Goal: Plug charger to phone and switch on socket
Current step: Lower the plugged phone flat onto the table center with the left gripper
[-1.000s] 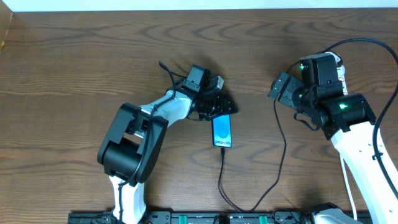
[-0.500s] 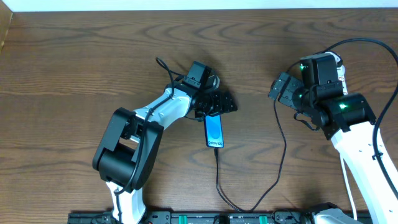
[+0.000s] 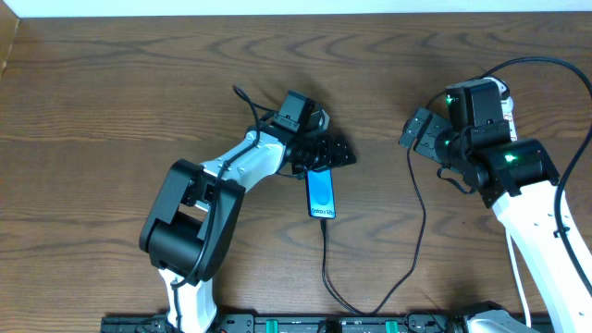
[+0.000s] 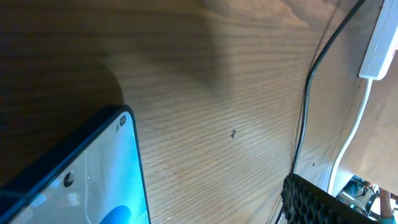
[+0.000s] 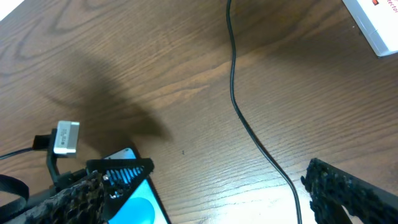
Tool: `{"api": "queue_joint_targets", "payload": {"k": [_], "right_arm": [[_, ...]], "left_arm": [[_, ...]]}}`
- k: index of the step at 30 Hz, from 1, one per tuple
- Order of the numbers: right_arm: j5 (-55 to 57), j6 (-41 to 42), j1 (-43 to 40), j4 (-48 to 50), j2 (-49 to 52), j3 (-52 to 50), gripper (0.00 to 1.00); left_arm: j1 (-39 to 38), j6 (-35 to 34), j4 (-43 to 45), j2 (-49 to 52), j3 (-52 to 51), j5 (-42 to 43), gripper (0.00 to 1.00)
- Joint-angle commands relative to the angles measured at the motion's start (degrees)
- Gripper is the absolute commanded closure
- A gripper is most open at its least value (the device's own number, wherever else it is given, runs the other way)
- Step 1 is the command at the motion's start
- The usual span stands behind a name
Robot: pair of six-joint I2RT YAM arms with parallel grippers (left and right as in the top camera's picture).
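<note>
table (image 3: 111,92): dark wood grain | phone (image 3: 321,194): lying flat | white band (image 3: 277,6): far edge

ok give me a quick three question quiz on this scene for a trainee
1. True or false: the phone lies screen up.
2. The charger cable meets the phone at: A) the end by the left gripper; B) the opposite end; C) a long side.
3. What colour are the marks on the socket?
Key: 1 true; 2 B; 3 red.
</note>
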Motion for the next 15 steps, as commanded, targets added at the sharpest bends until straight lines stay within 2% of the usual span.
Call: {"api": "queue_joint_targets", "payload": {"k": [1,6,15], "right_arm": [[0.9,-0.8,0.0,0.0,0.1,0.3,0.01],[0.7,-0.6,0.0,0.3,0.1,0.3,0.01],[0.7,-0.7,0.0,0.3,0.1,0.3,0.01]], "left_arm": [[-2.7,0.1,-1.1,3.1,-2.2,-5.5,0.14],[-6.2,-1.0,-1.8,3.1,-2.2,-13.9,0.14],[-6.2,-1.4,-2.0,3.1,-2.2,-17.4,0.14]]}}
